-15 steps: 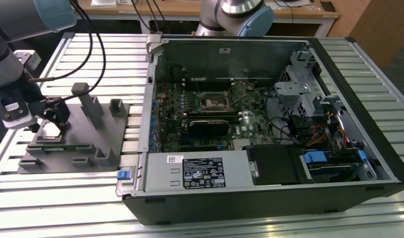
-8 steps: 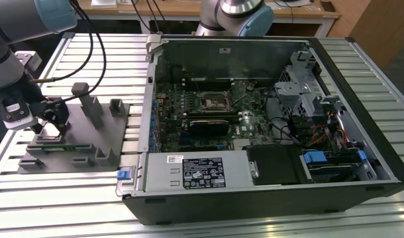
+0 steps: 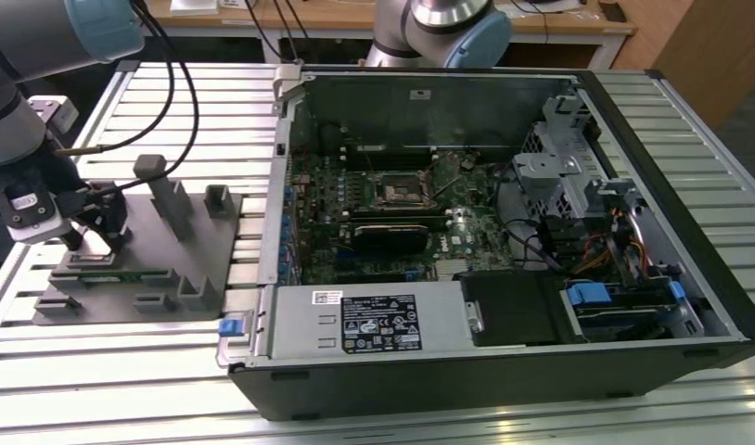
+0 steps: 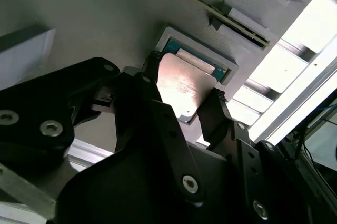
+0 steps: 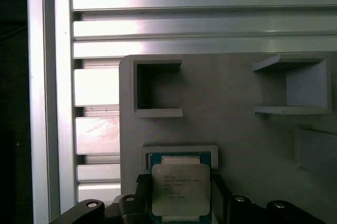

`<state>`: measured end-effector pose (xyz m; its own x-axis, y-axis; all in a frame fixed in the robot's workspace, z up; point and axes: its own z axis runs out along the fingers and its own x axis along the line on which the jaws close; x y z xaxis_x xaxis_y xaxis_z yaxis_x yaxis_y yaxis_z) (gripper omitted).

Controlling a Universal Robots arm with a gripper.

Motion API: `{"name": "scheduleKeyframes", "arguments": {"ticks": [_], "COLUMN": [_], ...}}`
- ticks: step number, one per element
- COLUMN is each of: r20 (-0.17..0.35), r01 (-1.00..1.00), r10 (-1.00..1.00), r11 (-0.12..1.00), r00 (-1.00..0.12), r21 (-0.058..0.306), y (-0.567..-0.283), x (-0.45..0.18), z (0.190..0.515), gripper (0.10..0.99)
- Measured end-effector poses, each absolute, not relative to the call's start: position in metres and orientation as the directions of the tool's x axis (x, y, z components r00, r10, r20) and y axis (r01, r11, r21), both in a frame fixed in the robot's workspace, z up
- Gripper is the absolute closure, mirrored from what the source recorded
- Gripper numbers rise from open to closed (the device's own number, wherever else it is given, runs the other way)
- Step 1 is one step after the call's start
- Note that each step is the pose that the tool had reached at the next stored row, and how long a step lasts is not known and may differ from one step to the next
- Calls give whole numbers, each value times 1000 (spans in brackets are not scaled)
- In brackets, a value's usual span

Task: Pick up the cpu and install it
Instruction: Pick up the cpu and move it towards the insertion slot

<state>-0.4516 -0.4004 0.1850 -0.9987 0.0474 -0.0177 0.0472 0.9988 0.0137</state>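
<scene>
My tool (image 4: 182, 83) is clenched on the cpu (image 5: 180, 188) by opposite edges, at the fixture (image 5: 237, 129) pocket; socket (image 3: 403, 190) well apart, toward the exterior view's right.

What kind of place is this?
Probably a robotics lab bench: an open computer case lies on a slatted metal table, beside a grey fixture where the gripper grips the cpu.

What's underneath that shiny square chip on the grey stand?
The cpu sits over a shallow, raised-rim pocket of the grey fixture; the rim shows along its edges. The pocket's floor is hidden by the chip itself.
</scene>
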Motion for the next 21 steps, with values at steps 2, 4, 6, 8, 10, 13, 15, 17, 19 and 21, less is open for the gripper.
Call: {"name": "scheduleKeyframes", "arguments": {"ticks": [2, 4, 6, 8, 10, 13, 15, 17, 19, 21], "r20": [-18, -17, -17, -17, -18, -18, -18, -18, -18, -18], "r01": [47, 47, 47, 47, 47, 47, 47, 47, 47, 47], "r10": [47, 47, 47, 47, 47, 47, 47, 47, 47, 47], "r11": [999, 999, 999, 999, 999, 999, 999, 999, 999, 999], "r00": [-999, -999, -999, -999, -999, -999, -999, -999, -999, -999], "r21": [14, 13, 14, 14, 14, 14, 14, 14, 14, 14], "y": [-400, -400, -400, -400, -400, -400, -400, -400, -400, -400], "x": [-452, -452, -452, -452, -452, -452, -452, -452, -452, -452], "z": [185, 185, 185, 185, 185, 186, 188, 190, 192, 194], "gripper": [529, 545, 553, 553, 553, 553, 553, 553, 553, 553]}}
